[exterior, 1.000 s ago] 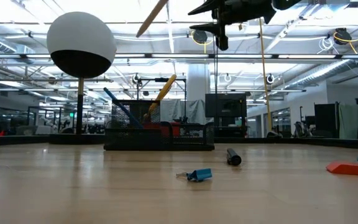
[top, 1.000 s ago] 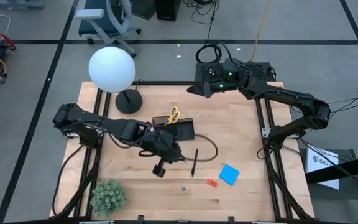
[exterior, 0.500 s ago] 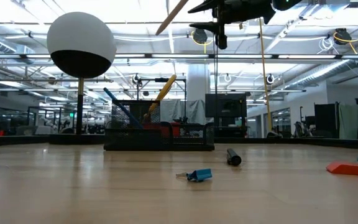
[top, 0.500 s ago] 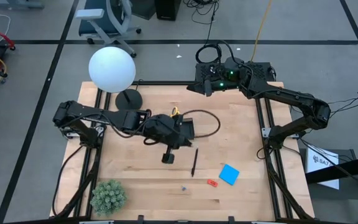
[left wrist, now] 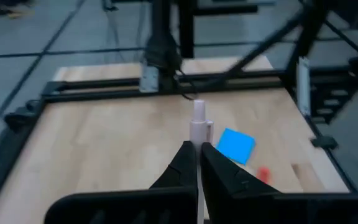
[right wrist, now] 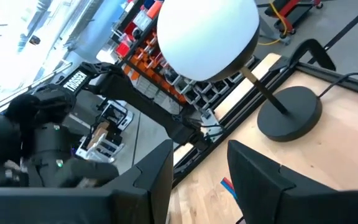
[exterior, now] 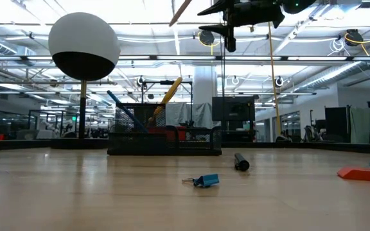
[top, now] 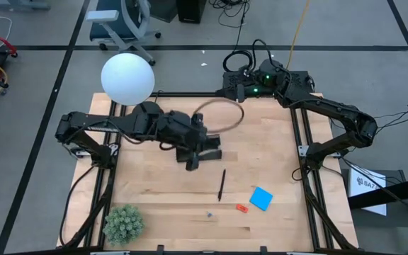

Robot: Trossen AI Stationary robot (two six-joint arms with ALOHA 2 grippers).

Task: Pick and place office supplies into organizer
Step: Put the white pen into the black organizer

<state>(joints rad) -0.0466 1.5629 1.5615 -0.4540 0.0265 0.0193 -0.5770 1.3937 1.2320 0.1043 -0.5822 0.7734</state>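
My left gripper (top: 205, 149) hovers high over the black organizer (exterior: 164, 138), shut on a pale pen (left wrist: 199, 121). In the high view the arm hides most of the organizer. Yellow-handled scissors (exterior: 169, 93) and a blue pen (exterior: 124, 110) stand in the organizer. On the table lie a black pen (top: 221, 184), a blue note pad (top: 261, 198), a red-orange piece (top: 241, 208) and a tiny blue item (exterior: 205, 180). My right gripper (right wrist: 201, 180) is open and holds nothing. It waits high over the far edge (top: 231, 91). My left gripper pinches the pale pen between its two shut fingers (left wrist: 182, 171). The pen runs along the fingers, and its capped end (left wrist: 199, 112) sticks out past their tips. The fingers slant down toward the table's right side. The pen is lifted clear of the table.
A white globe lamp (top: 127, 78) stands at the far left, its round base (top: 144, 112) close behind my left arm. A green plant (top: 123, 223) sits at the near left corner. A cable loop (top: 222, 113) arcs above the organizer.
My left gripper has carried the pale pen up and toward the far edge, from beside the black pen to over the organizer. It has rolled as it went. In the low view the pen's tip has slid rightward across the top. The arm's cable loop has swung along.
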